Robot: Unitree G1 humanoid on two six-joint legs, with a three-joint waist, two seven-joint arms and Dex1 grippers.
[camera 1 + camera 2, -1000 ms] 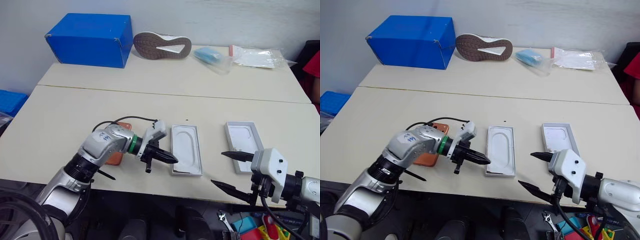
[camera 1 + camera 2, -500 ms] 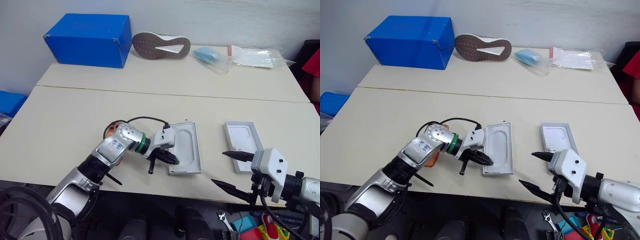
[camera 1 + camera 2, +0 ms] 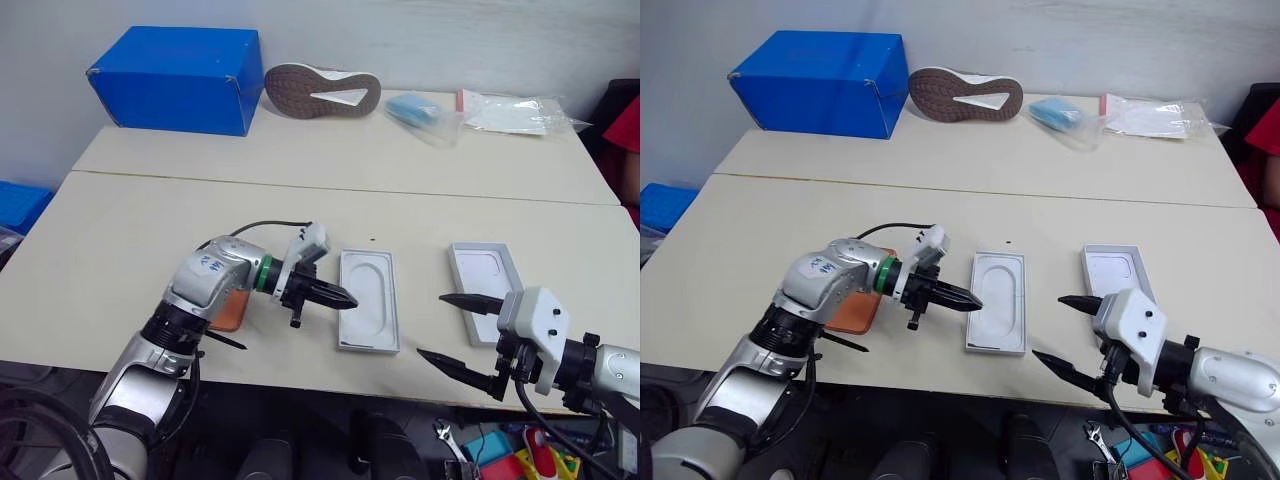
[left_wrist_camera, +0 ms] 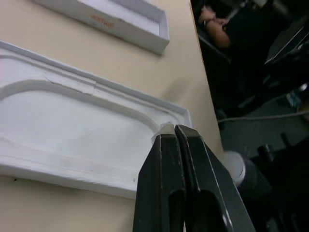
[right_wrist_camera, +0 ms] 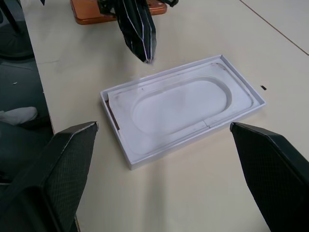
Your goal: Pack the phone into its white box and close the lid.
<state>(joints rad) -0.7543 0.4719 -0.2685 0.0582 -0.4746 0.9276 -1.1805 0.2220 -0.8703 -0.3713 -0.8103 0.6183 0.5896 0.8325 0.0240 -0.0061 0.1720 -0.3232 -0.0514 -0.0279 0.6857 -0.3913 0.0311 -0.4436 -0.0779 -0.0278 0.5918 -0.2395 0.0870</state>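
Near the lower middle of the head view, the left hand (image 3: 345, 299) hangs with fingers pressed together, holding nothing, its tips over the left edge of the white box (image 3: 369, 301), which carries a moulded insert. Partly hidden behind that arm, the phone (image 3: 232, 309) lies on the counter (image 3: 330, 160). At lower right, the right hand (image 3: 455, 331) gapes wide, empty, beside the lid (image 3: 484, 276).

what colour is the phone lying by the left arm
Orange. The phone shows best in the right eye view, partly behind the arm.

Lab: plain tables (image 3: 330, 160), tools below.
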